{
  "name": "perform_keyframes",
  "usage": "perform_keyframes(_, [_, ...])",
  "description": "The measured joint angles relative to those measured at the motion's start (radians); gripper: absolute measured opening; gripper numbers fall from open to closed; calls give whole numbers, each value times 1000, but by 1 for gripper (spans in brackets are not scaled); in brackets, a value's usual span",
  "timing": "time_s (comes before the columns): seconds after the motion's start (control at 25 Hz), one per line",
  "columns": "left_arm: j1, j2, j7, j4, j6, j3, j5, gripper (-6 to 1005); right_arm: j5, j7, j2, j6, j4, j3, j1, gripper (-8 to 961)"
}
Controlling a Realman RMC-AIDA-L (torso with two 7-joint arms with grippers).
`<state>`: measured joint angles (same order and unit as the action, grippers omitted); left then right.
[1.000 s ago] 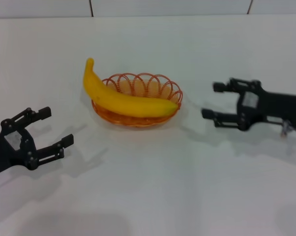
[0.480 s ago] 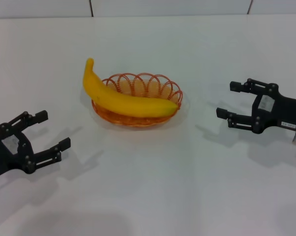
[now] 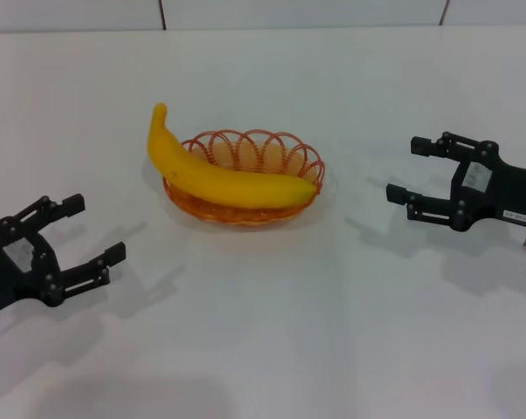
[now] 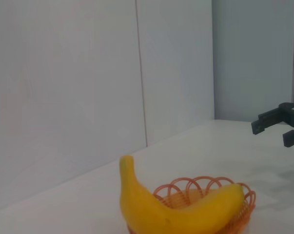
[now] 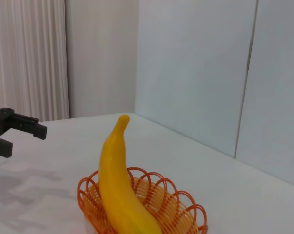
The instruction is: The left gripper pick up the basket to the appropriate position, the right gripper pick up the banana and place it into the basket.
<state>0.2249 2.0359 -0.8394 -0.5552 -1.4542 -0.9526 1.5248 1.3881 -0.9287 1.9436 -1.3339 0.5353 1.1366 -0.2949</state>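
While both pincers gape apart, banana (image 3: 217, 176) lies across basket (image 3: 245, 188).

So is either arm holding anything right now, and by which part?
Nothing is held. The left gripper and right gripper are both open, apart from the banana lying across the basket.

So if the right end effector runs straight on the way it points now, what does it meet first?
Probably the basket, at its right rim where the banana tip rests. The right end effector is open and points toward it over bare table; height is hard to judge.
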Motion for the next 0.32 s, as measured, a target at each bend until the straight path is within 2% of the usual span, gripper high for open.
perform_keyframes(0.08, [3, 2, 1, 0, 0, 0, 0, 891, 1, 0, 1, 0, 0, 0, -2, 796])
perform_keyframes(0.32, [8, 4, 12, 0, 0, 0, -1, 891, 8, 1, 22, 10, 0, 7, -25, 796])
